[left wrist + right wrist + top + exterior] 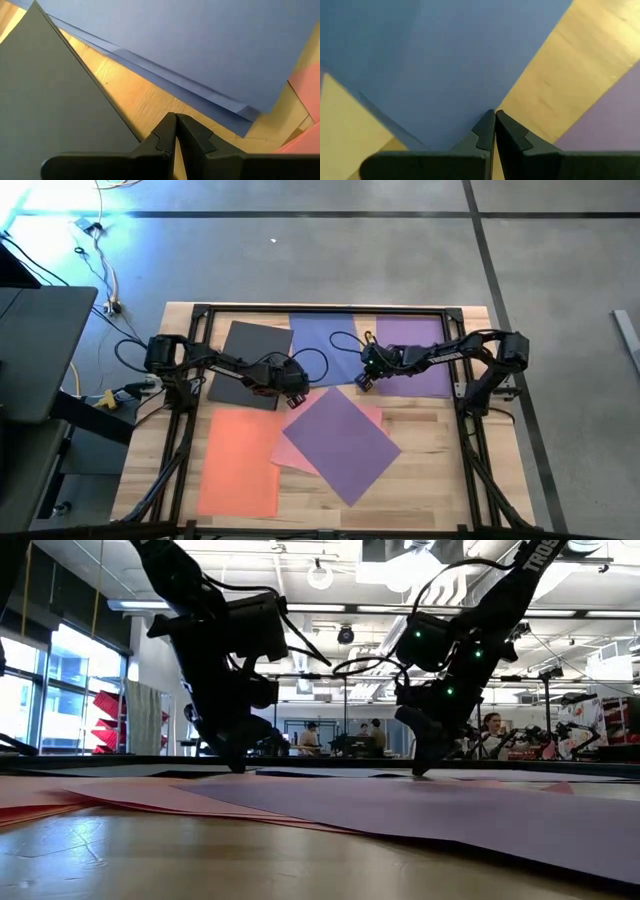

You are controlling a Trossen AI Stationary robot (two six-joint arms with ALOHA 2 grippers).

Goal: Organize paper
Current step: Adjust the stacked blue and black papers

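Five-odd sheets of paper (345,442) lie scattered and overlapping across your surface (440,480), so nearly all the sorting remains. Your left tool (297,399) is clenched empty by the grey sheet (247,363); your right tool (363,381), clenched too, presses the blue sheet (322,348).

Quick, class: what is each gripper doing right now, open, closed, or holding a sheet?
Left gripper: closed, tips at the edge of the dark grey sheet, holding nothing visible.
Right gripper: closed, tips down at the blue sheet, nothing visibly held.
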